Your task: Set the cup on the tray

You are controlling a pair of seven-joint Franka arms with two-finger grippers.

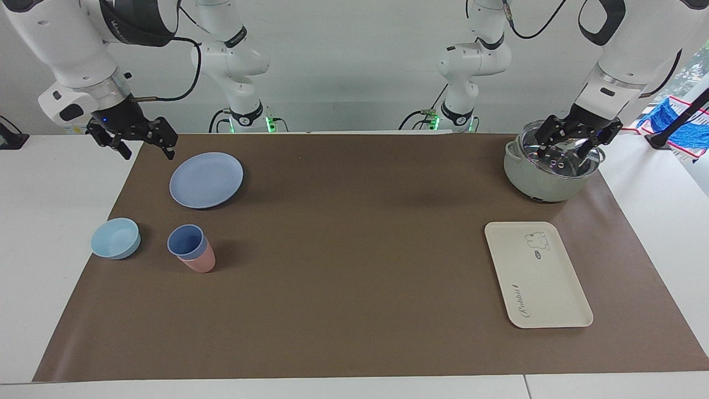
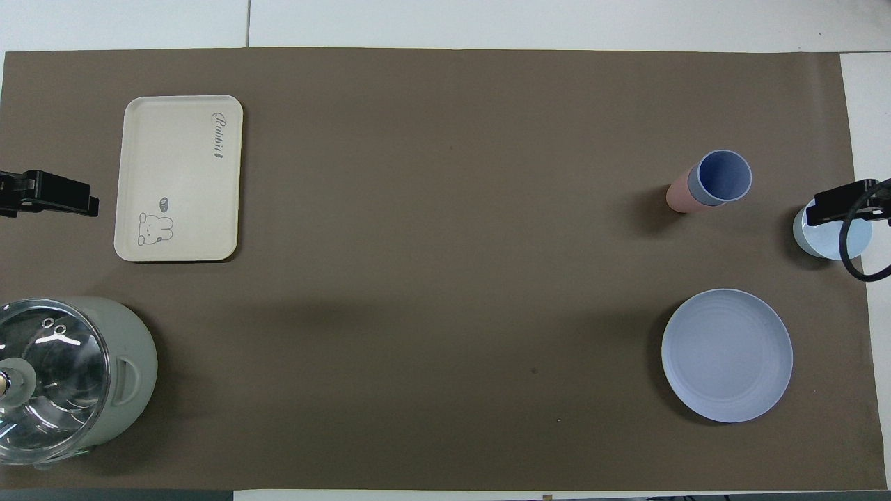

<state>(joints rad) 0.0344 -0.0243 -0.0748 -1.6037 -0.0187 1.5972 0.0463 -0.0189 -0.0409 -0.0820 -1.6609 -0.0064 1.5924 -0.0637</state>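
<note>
A: What is hidden or cut off?

B: The pot (image 1: 551, 166) is covered in part by the left gripper (image 1: 576, 145), which hangs in front of its glass lid. From overhead, the frame edge cuts the pot.

A: And the task things?

B: The tray (image 1: 537, 274) lies toward the left arm's end, farther from the robots than the pot. The blue cup (image 1: 185, 242) sits nested in a pink cup (image 1: 200, 259), beside the bowl (image 1: 116, 238), well apart from both grippers.

A: The fingers?

B: The right gripper (image 1: 141, 141), up beside the plate (image 1: 206, 180), has them spread. The left gripper's are spread too. Overhead shows only the tips.
</note>
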